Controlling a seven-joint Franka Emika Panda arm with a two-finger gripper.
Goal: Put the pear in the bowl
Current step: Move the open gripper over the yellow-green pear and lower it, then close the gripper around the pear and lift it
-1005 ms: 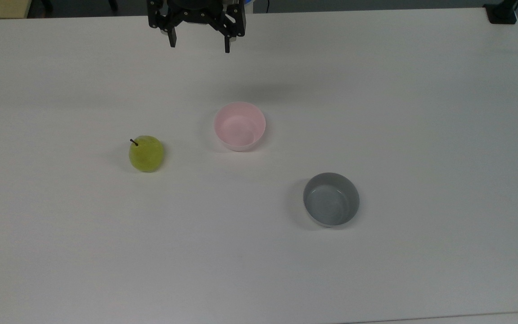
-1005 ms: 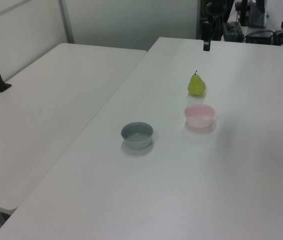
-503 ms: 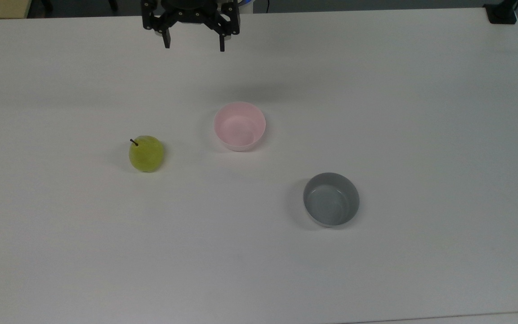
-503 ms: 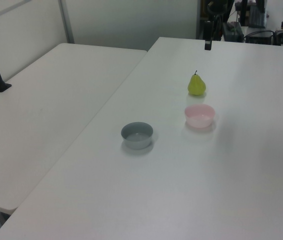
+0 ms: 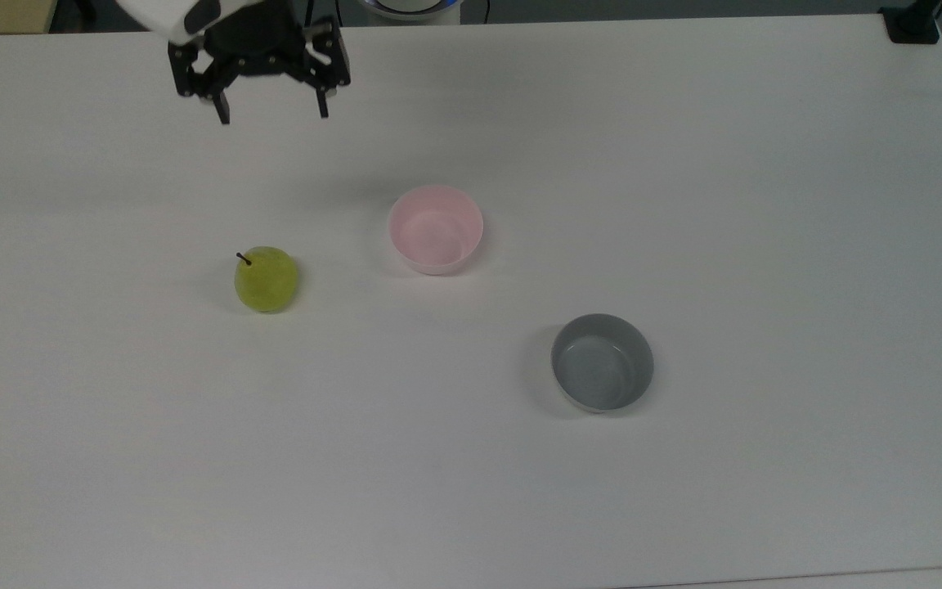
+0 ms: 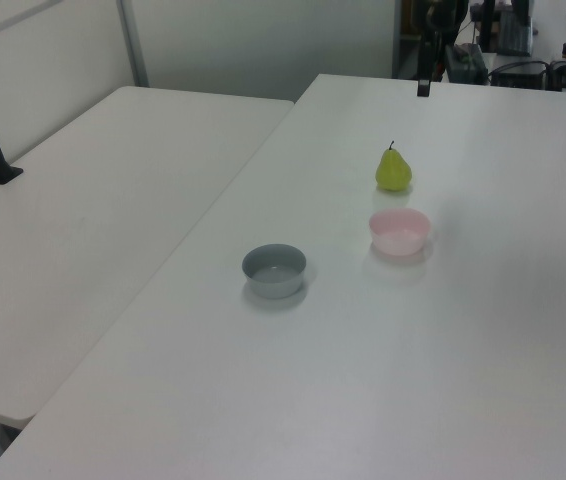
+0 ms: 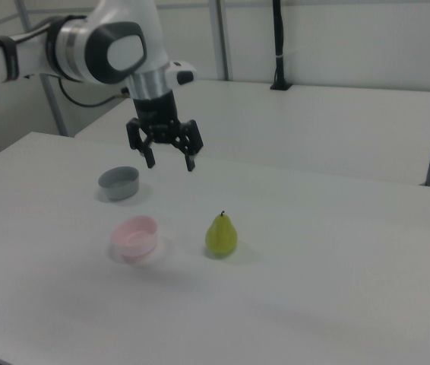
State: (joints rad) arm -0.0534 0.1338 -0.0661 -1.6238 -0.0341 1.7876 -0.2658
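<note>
On the white table (image 5: 684,164) the pear (image 5: 266,279) stands upright, its dark stem pointing up, with bare tabletop all round it. In the top view it sits to the left of the pink bowl (image 5: 436,228), near it but clearly apart; in the right view the pear (image 7: 221,234) is on the right of the bowl (image 7: 135,236), and in the left view the pear (image 6: 393,170) lies beyond the bowl (image 6: 399,231), farther from the camera. The bowl is upright and has nothing in it.

The gripper (image 5: 273,113) hangs in the air above the table, up near the far edge in the top view, above and a little to the left of the pear and well apart from it. Its two black fingers point down and are spread wide, with nothing between them. In the right view the gripper (image 7: 169,163) hovers well above the tabletop, higher in the picture than both the pear and the bowl, with the white arm (image 7: 101,49) reaching in from the right view's left.

A grey bowl (image 5: 602,361) sits by itself, apart from the pink one: lower right of it in the top view, nearer the camera in the left view (image 6: 274,270), and behind it in the right view (image 7: 118,182). It too is upright and holds nothing.

A second white table (image 6: 93,200) stands alongside at the left view's left, and a black post (image 7: 278,46) rises from it in the right view.
</note>
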